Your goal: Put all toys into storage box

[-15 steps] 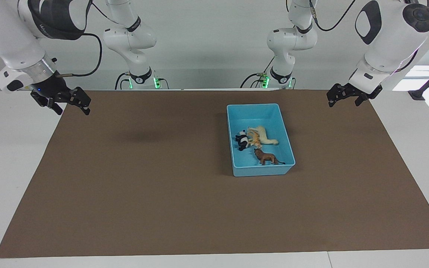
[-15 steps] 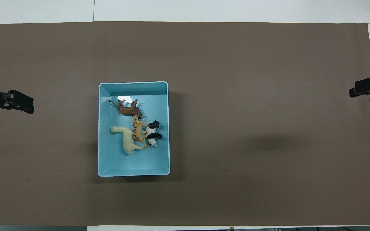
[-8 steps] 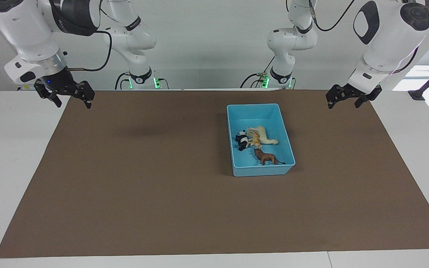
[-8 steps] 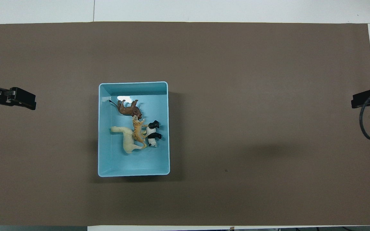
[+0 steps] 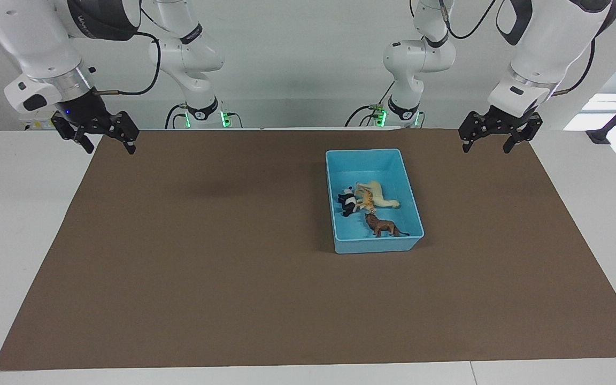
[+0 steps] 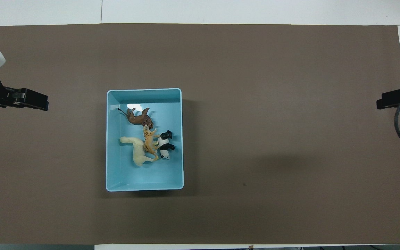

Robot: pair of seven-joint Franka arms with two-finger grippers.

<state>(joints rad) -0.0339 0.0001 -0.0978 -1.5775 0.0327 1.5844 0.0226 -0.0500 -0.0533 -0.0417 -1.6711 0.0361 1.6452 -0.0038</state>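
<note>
All four toys lie inside the storage box (image 5: 375, 247), which sits right of centre in the facing view and left of centre in the overhead view. The cream camel (image 5: 380, 193) lies on its side mid-box, the orange tiger (image 5: 366, 200) rests against it, and the panda (image 5: 347, 201) touches the tiger on its outer side. The brown lion (image 5: 382, 226) lies with its head against the tiger, low in the box in the facing view and high in it in the overhead view.

Over the last second the figurines and the box have not shifted at all; only the arms have moved. The right gripper (image 5: 106, 138), at the upper left of the facing view, has risen slightly and drawn back to the corner of the brown mat (image 5: 206, 278), its claw released and empty. The left gripper (image 5: 492, 139), at the upper right of that view, has also lifted a little and turned, likewise spread open and holding nothing. In the overhead view both show only at the frame's side edges, well apart from the box.

No toy remains on the mat, so the task looks finished, and the arms appear to be retreating to rest.
</note>
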